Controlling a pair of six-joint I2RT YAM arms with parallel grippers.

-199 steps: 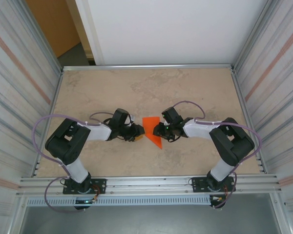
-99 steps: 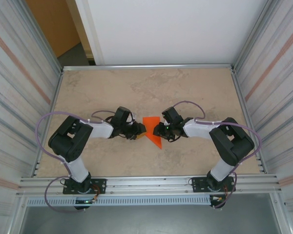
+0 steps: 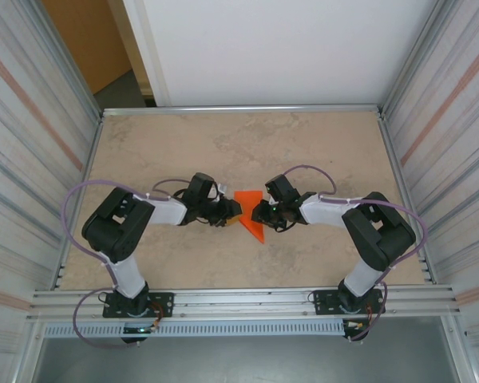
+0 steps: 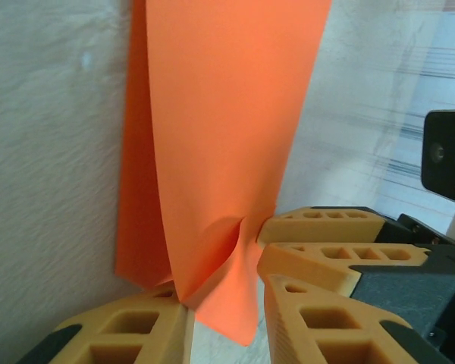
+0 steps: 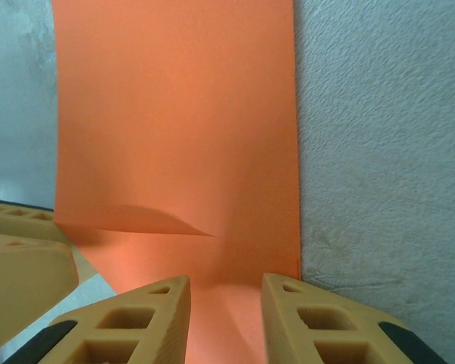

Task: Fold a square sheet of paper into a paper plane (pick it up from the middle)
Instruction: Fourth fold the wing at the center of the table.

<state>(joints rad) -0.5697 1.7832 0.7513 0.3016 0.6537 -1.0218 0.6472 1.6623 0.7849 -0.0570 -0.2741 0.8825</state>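
Item: orange paper [image 3: 251, 212], partly folded, centre frame on table [image 3: 303, 144]. Left gripper [image 3: 231, 212] clamped on its left edge; right gripper [image 3: 258, 214] pinching its right edge. Containers: none listed.

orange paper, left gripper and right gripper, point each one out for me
orange paper [image 3: 251, 215], top external view, on its flat face between the two arms
left gripper [image 4: 226, 315], left wrist view, between its tan fingertips at the paper's near edge
right gripper [image 5: 226, 311], right wrist view, between its tan fingertips, over the paper
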